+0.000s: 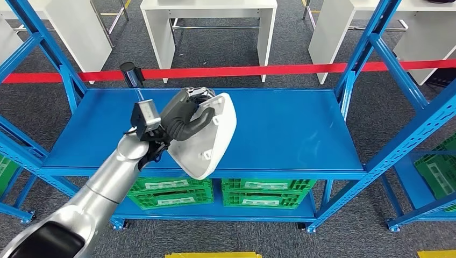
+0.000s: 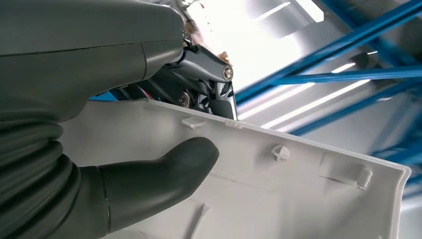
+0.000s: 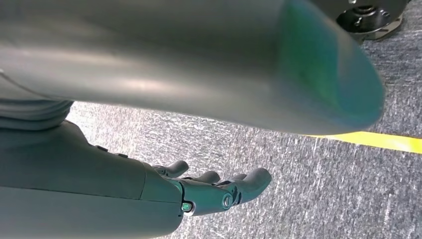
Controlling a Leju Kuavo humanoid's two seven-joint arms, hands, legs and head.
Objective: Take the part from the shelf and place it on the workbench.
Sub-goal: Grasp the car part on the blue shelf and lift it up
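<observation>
My left hand (image 1: 183, 115) grips a white moulded plastic part (image 1: 209, 137) and holds it up above the blue shelf (image 1: 290, 129), near the shelf's front middle. The part is tilted on edge, its hollow inner side with small clips facing me. In the left wrist view the thumb (image 2: 164, 174) presses on the inner face of the white part (image 2: 298, 189) while the darker fingers (image 2: 209, 84) hook over its rim. My right hand (image 3: 219, 189) hangs beside my body over grey carpet, fingers apart and holding nothing.
Blue uprights (image 1: 357, 64) frame the shelf on both sides. Green crates (image 1: 269, 193) sit on the lower level, more at the right (image 1: 438, 172). A red barrier tape (image 1: 279, 70) runs behind, with white tables (image 1: 215, 24) beyond. Yellow floor line (image 3: 378, 140) on the carpet.
</observation>
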